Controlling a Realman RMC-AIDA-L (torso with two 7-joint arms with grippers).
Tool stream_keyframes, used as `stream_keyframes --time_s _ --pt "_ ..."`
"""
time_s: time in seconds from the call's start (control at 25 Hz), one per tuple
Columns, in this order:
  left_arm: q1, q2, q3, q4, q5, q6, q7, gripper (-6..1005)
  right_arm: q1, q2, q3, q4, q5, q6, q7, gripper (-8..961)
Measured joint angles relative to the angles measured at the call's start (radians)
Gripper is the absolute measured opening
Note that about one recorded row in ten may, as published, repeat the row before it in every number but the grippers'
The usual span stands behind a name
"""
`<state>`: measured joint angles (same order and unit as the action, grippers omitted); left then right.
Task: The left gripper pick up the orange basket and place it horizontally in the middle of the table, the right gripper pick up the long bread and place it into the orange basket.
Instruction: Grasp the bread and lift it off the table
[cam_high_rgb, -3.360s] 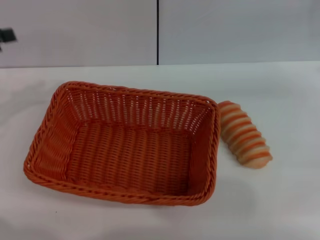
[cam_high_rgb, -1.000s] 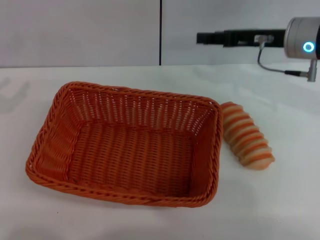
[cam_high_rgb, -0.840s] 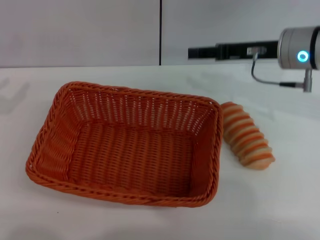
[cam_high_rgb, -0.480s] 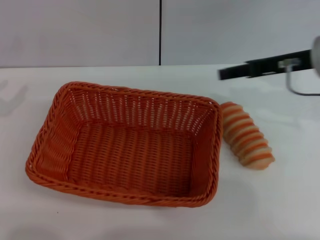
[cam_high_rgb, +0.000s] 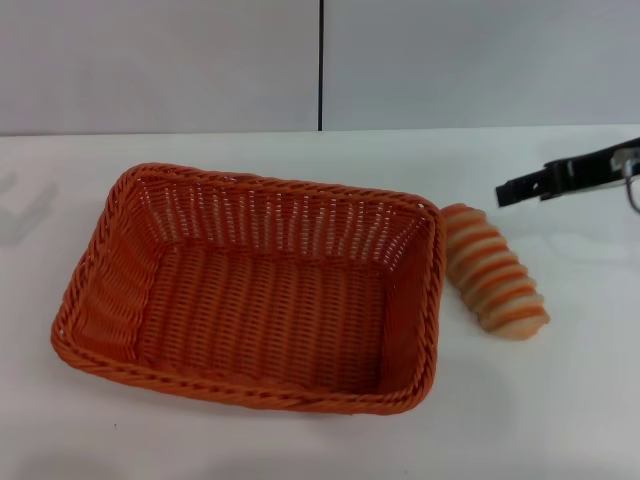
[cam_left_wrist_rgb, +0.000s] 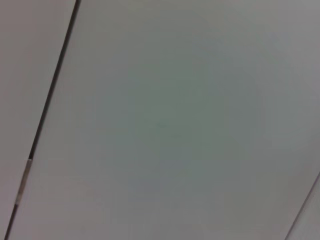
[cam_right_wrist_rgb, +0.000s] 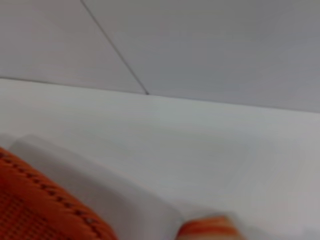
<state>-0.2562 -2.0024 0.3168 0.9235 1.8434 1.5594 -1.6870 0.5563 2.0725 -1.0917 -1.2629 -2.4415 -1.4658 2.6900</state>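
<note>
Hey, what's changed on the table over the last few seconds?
The right gripper came in from the right, reached high near the basket's right end, then drew back rightward and dropped to hover just above the long bread. Nothing grasped. The orange basket and bread haven't moved.

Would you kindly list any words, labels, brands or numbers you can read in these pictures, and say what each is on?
None: no text shows on the orange basket, the long bread, the table or the right gripper.
</note>
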Motion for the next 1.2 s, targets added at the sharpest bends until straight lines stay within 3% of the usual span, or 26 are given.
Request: stream_keyframes --time_s 0.28,0.96,1.2 --pt "0.000 -0.004 0.013 0.000 0.001 0.003 0.001 668 0.021 0.000 -0.013 0.161 0.046 0.075 -0.047 665" --pt "-0.002 -0.009 0.013 0.000 0.000 0.010 -0.010 660 0.059 -0.012 0.003 0.314 0.046 0.168 -0.117 604" --pt "-0.002 -0.011 0.013 0.000 0.000 0.006 -0.011 658 0.066 -0.014 0.046 0.342 0.049 0.187 -0.160 371"
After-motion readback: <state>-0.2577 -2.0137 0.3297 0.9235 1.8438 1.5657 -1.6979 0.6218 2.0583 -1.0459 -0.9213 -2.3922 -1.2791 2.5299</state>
